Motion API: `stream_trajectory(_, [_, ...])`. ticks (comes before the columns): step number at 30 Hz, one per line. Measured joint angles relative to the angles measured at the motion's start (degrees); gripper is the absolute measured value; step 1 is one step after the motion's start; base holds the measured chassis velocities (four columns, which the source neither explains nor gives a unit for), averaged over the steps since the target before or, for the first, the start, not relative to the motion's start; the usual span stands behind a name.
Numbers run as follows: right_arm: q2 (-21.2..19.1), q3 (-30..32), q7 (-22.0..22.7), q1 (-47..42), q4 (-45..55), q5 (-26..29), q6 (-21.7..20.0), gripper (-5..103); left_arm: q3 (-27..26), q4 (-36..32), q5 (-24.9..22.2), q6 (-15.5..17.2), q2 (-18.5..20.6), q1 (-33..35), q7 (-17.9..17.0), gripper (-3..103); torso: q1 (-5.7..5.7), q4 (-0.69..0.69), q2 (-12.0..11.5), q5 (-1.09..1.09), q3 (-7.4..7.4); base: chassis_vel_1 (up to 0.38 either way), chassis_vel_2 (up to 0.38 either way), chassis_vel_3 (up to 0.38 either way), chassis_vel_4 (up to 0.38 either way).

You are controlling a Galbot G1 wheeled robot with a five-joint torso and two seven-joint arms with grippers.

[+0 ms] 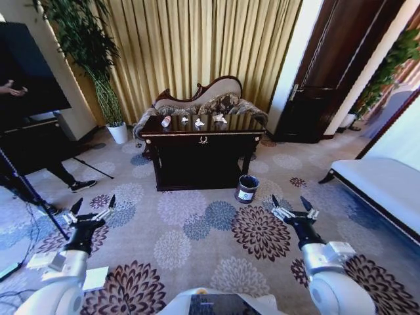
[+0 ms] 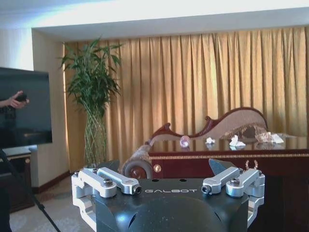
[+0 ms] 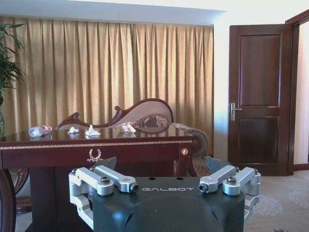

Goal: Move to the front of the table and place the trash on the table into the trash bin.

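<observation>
Curtained room, table (image 1: 200, 154) upper-middle, trash (image 1: 199, 121) on top; left gripper (image 1: 92, 207) and right gripper (image 1: 292, 204) low, well short, both open, empty.

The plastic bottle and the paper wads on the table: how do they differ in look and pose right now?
The plastic bottle is clear with a red label and lies on its side; the paper wads are white, crumpled and shapeless. The bottle sits at the left end of the row on the table, the wads spread to its right. Both rest untouched on the tabletop, far from the open left gripper and open right gripper.
</observation>
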Motion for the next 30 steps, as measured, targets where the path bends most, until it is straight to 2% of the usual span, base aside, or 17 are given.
stream_trajectory(2, [-0.07, 0.01, 0.04, 0.07, 0.04, 0.04, -0.13, 100, 0.36, 0.04, 0.18, 0.49, -0.08, -0.02, 0.12, 100, 0.0, 0.0, 0.0, -0.01, 0.0, 0.0, 0.0, 0.0, 0.0])
stream_trajectory(4, [-1.8, 0.46, 0.21, 1.76, 1.77, 1.37, -3.87, 100, 0.87, 0.65, 0.68, 0.59, -0.23, -0.02, 0.39, 100, 0.0, -0.01, 0.0, 0.0, 0.0, 0.0, 0.0, 0.0, 0.0])
stream_trajectory(5, [-1.8, 0.46, 0.21, 1.76, 1.77, 1.37, -3.87, 100, 0.87, 0.65, 0.68, 0.59, -0.23, -0.02, 0.39, 100, 0.0, -0.01, 0.0, 0.0, 0.0, 0.0, 0.0, 0.0, 0.0])
stream_trajectory(6, [-2.55, 0.63, 0.28, 2.46, 2.49, 1.97, -5.25, 100, 1.04, 1.02, 0.9, 0.6, -0.29, -0.01, 0.63, 100, 0.0, 0.07, 0.0, -0.05, 0.0, 0.0, 0.0, 0.0, 0.0])
stream_trajectory(10, [-3.48, 0.68, 0.42, 3.69, 2.8, 4.08, -6.98, 100, 1.37, 1.43, 1.13, 0.69, -0.33, -0.03, 1.49, 100, 0.0, 0.0, 0.0, -0.01, 0.0, 0.0, 0.0, 0.0, 0.0])
stream_trajectory(17, [-3.73, 0.71, 0.51, 4.5, 3.67, 6.28, -7.63, 100, 1.35, 2.03, 1.68, 0.65, -0.44, 0.22, 2.48, 100, 0.0, 0.01, 0.0, -0.01, 0.0, 0.0, 0.0, 0.0, 0.0])
stream_trajectory(23, [-4.57, 1.3, 2.19, 5.12, 3.78, 6.59, -8.93, 100, 1.31, 4.37, 3.74, -1.47, -0.71, 0.33, 3.0, 100, 0.0, 0.01, 0.0, -0.01, 0.0, 0.0, 0.0, 0.0, 0.0])
stream_trajectory(27, [-5.06, 1.58, 2.27, 5.45, 3.78, 6.47, -8.87, 100, 1.56, 4.86, 2.68, -2.68, -1.13, 0.81, 4.47, 100, 0.0, 0.01, 0.01, -0.01, 0.0, 0.0, 0.0, 0.0, 0.0])
stream_trajectory(30, [-5.05, 1.44, 0.62, 5.32, 3.51, 4.63, -7.05, 100, 1.84, 3.19, 0.3, -1.33, -1.52, 1.0, 3.68, 100, -0.01, 0.01, 0.01, -0.01, 0.0, 0.0, 0.0, 0.0, 0.0])
